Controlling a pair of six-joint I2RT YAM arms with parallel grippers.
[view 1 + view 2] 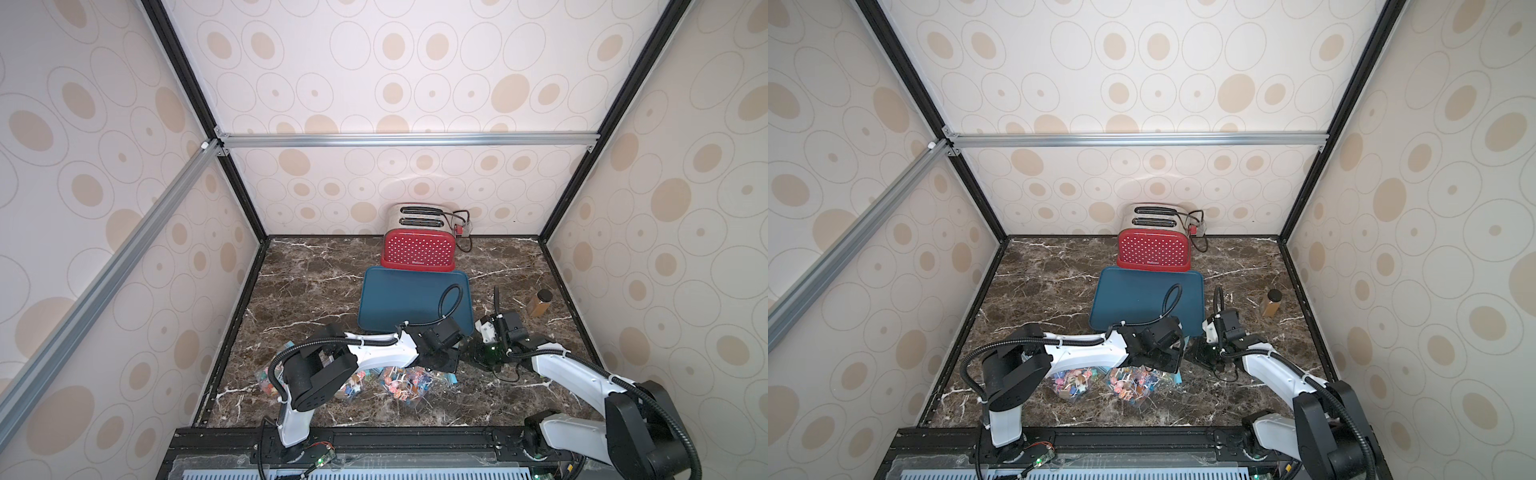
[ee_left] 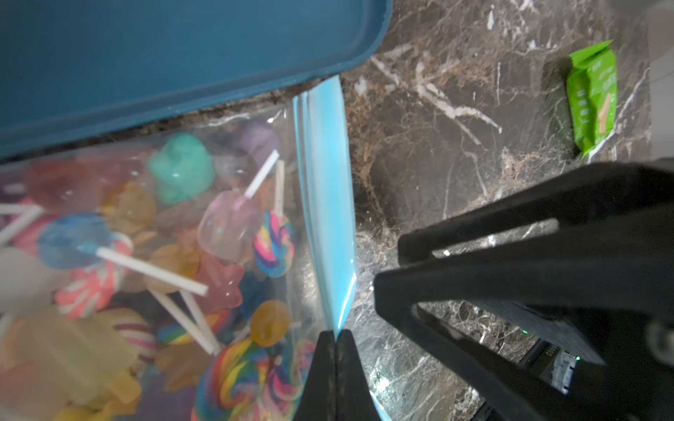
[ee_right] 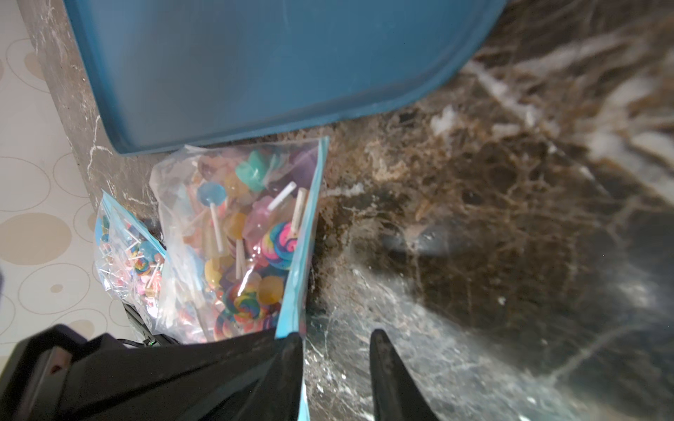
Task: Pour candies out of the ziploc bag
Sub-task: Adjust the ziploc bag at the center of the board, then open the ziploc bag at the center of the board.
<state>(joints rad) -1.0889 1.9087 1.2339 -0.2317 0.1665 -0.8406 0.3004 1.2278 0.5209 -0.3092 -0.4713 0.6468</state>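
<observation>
While pinching the blue zip strip of the ziploc bag point(image 2: 322, 189) in a clenched left hand point(image 2: 334, 339), holds the right hand point(image 3: 334, 333) with jaws apart beside that same strip, grasping nothing. Shows the bag, packed with candies point(image 2: 226, 226), on the marble surface point(image 3: 474, 218) just beside the blue tray point(image 3: 255, 73), with a second bag point(image 3: 124, 255) farther from the tray.

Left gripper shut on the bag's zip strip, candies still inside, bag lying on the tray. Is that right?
No. The bag lies on the table beside the tray, not on it, as the left wrist view shows. The left gripper is shut on the zip strip and the candies are inside.
</observation>
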